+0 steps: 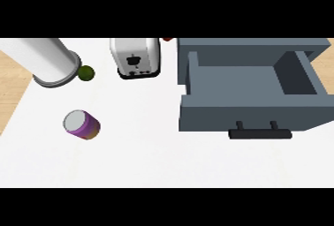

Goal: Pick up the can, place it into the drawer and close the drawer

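Head view: neither hand nor forearm shows, so whether the fingers are spread, curled or holding anything can't be told. Can (82,125) sits on the white counter (150,154) at left, roughly mid-depth, purple body with an orange patch low on the side and a pale grey top facing up, tilted a bit toward far-left. Nothing touching it. Drawer (251,90) is at right, well apart from the can, pulled open toward the near side: grey-blue box, inside floor visible with nothing seen in it, front panel nearest, black bar handle (260,133) on two short posts sticking out below the panel. Grey cabinet body (251,44) behind it runs to the far edge. Far-centre: toaster (135,57), white shell, light grey end panel with a black lever and small controls facing near, just left of the drawer's far-left corner. Small red thing (168,39) peeks out at the far edge between toaster and cabinet, mostly hidden, can't tell what it is. Far-left: big white cylinder (47,59) with a grey rim, leaning in from the corner. Small dark green round object (86,73) right beside the rim on its right side, looks touching or nearly. Wooden surface (13,88) shows past the counter's left edge and in the far-right corner.
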`<state>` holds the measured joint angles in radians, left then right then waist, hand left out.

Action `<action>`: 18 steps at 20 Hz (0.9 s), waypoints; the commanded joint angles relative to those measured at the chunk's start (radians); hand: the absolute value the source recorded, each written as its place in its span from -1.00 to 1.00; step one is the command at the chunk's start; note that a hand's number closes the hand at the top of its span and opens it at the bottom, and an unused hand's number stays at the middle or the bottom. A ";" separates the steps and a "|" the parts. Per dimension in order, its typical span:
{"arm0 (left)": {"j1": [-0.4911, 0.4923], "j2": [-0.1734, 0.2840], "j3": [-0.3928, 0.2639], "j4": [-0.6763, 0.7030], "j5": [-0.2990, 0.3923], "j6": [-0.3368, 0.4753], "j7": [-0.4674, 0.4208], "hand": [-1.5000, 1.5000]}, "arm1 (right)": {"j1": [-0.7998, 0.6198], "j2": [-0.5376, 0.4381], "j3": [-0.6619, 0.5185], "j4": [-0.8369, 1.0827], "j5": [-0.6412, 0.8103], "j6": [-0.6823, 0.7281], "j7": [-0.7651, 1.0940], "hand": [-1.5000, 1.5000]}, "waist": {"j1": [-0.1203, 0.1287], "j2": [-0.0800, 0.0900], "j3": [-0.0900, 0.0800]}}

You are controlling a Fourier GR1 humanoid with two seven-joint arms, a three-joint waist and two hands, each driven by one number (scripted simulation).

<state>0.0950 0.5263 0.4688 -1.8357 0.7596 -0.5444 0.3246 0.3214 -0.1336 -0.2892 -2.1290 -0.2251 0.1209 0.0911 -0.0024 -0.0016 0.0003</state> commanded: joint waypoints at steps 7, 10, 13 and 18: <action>-0.106 -0.039 -0.045 0.066 0.086 0.114 0.127 -1.00 | 0.067 -0.012 -0.109 -0.060 -0.108 0.090 0.012 -1.00 | -0.005 0.001 0.000; -0.111 -0.055 -0.074 0.031 0.084 0.156 0.178 -1.00 | 0.125 -0.007 -0.153 -0.035 -0.144 0.169 -0.036 -1.00 | -0.005 0.000 0.000; -0.103 -0.081 -0.090 0.052 0.064 0.138 0.181 -1.00 | 0.124 0.043 -0.141 -0.060 -0.136 0.159 -0.026 -1.00 | -0.003 0.000 0.000; -0.192 -0.110 -0.120 0.232 -0.024 0.081 0.109 -1.00 | 0.106 0.016 -0.211 0.019 -0.150 0.222 -0.062 -1.00 | -0.007 0.002 0.000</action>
<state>-0.0594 0.4481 0.3809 -1.6907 0.7985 -0.4365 0.4695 0.4148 -0.1294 -0.4707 -2.1355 -0.3724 0.3040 0.0592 -0.0072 -0.0005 0.0000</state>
